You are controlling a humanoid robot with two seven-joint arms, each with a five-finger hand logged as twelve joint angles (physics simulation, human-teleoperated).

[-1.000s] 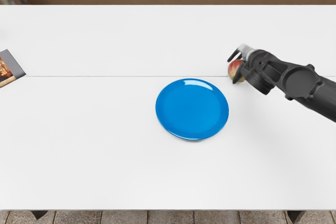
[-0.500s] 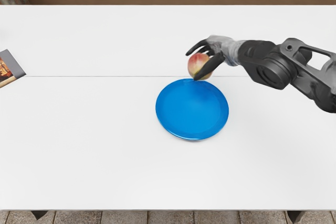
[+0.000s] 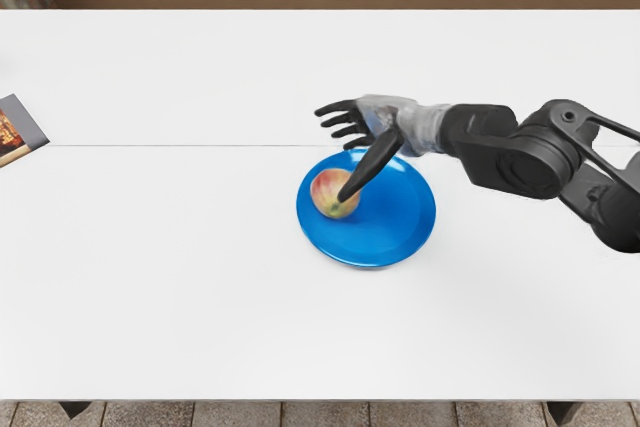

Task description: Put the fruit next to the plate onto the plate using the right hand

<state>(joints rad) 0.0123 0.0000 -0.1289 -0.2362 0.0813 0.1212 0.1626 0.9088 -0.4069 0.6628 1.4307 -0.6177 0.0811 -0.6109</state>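
The right arm [image 3: 540, 152] is built of matte segments in dark grey to black. A large round joint housing [image 3: 522, 155] bulges at its middle, and behind it sits a bracket-like link topped by a rounded knob. Toward the wrist the casing narrows into a lighter, silvery grey cuff [image 3: 418, 127]. The robot hand [image 3: 372, 129] has a pale grey back and five slim black fingers [image 3: 365, 169] that taper to rounded tips.

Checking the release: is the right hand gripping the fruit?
No: the right hand is spread open, and the fruit lies on the blue plate.
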